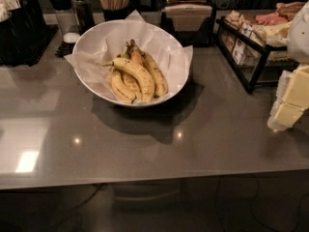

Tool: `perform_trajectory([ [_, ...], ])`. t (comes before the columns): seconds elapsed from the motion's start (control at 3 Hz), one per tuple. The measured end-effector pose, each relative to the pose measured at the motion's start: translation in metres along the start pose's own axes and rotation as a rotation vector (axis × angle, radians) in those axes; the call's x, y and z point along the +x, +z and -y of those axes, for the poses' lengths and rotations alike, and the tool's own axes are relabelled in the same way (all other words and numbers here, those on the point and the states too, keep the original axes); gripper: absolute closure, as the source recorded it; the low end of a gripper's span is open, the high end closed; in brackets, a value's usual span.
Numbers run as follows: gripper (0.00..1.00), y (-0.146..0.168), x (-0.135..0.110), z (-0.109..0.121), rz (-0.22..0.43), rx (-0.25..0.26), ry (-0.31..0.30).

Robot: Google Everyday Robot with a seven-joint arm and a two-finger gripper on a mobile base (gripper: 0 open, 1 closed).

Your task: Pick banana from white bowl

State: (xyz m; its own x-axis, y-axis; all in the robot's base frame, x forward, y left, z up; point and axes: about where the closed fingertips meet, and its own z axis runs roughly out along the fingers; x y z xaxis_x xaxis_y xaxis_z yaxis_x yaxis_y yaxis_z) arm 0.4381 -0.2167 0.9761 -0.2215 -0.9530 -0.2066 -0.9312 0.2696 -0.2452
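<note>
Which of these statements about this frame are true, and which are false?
1. The banana lies on top of the bunch inside the white bowl. True.
2. The hand hangs directly over the bowl. False: it is at the right edge of the view, apart from the bowl.
3. Crinkled white paper lines the bowl and sticks out over its rim. True.
4. The bowl stands on the floor. False: it stands on the grey counter.
</note>
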Motion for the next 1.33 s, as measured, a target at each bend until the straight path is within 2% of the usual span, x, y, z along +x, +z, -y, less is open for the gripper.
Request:
perform_trajectory([
  [0.33, 0.00, 0.000, 0.000, 0.000, 0.000, 0.000, 0.000],
  [0.67, 0.00, -0.003, -0.002, 0.002, 0.016, 0.025, 0.025],
  [1.0, 0.00, 0.001, -0.024, 0.018, 0.107, 0.043, 0.138],
  [1.33, 0.00, 0.009, -0.062, 0.041, 0.257, 0.011, 0.306],
])
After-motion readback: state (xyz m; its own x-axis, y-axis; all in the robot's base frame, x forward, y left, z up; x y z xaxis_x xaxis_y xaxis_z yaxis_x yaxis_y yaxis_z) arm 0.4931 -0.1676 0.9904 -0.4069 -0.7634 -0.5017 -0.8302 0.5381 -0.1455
